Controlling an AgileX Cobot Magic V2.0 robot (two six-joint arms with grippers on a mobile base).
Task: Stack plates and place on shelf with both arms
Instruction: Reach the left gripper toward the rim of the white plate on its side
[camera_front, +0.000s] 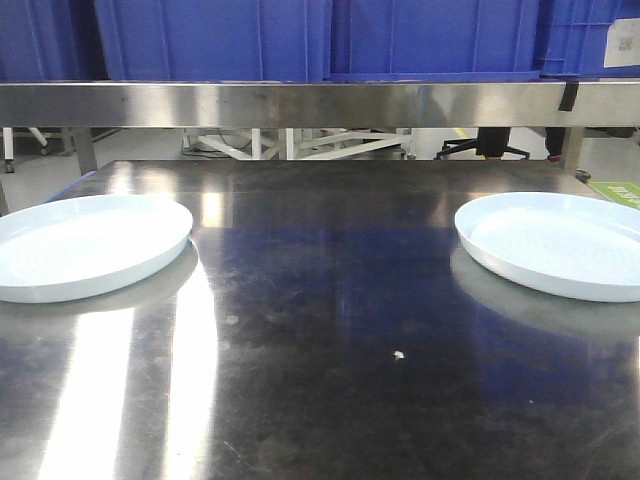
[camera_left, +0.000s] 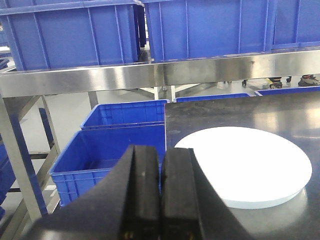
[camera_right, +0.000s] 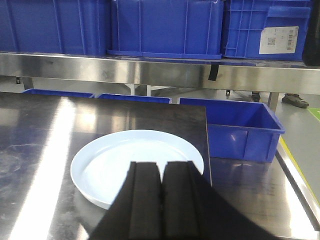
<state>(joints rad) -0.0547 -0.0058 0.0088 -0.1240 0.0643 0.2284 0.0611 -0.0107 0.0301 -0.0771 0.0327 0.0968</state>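
Our left pincer (camera_left: 161, 165) is closed, its two black fingers pressed flat together with nothing between them. To its left and below stand open blue floor crates (camera_left: 107, 160); inside the nearest we see only bare blue walls and bottom. Ahead of this pincer and off to its right, the left plate (camera_left: 250, 167) lies flat on the dark steel table (camera_front: 330, 330), near the table's left edge. It is round, so no long axis shows, and its hollow faces up. Beyond both pincers and above them runs the steel shelf (camera_front: 320, 103), carrying big blue bins (camera_front: 215, 40) whose contents we cannot tell. The right plate (camera_right: 130, 150) also lies flat with its rim up, only faint rings showing in its hollow, well apart from the left plate. It sits straight ahead of our right pincer (camera_right: 161, 175), its near edge hidden behind the fingers. That pincer is closed too, gripping nothing. To its right stands another open blue crate (camera_right: 240, 127), showing only bare walls.
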